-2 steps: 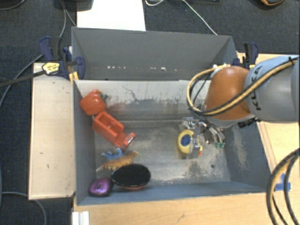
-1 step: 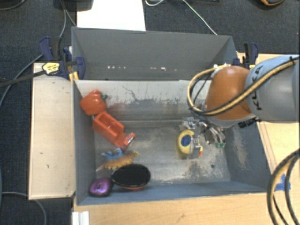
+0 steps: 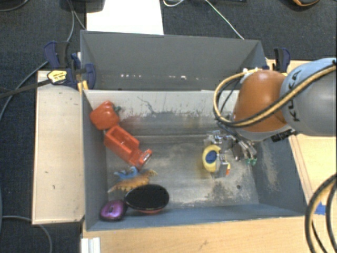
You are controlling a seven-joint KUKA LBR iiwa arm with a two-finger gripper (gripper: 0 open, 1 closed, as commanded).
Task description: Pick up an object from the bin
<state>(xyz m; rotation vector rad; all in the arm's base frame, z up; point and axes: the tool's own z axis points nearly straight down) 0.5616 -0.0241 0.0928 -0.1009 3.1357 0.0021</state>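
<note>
Seeing hand point(image 3: 229, 153) low over right half of bin point(image 3: 168, 73). Placing small yellow-and-blue toy point(image 3: 211, 159) on bin floor, just beside hand toward view's left, maybe touching. Cannot tell how wide hand stands, nor whether toy is gripped. Judging toy's long axis as running near-to-far. Ignoring red block point(image 3: 122, 144), black bowl point(image 3: 147, 198), purple lump point(image 3: 112, 210), well apart at far left.

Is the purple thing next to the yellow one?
No, the purple thing lies in the near left corner by a black round thing; the yellow thing lies at right.
</note>
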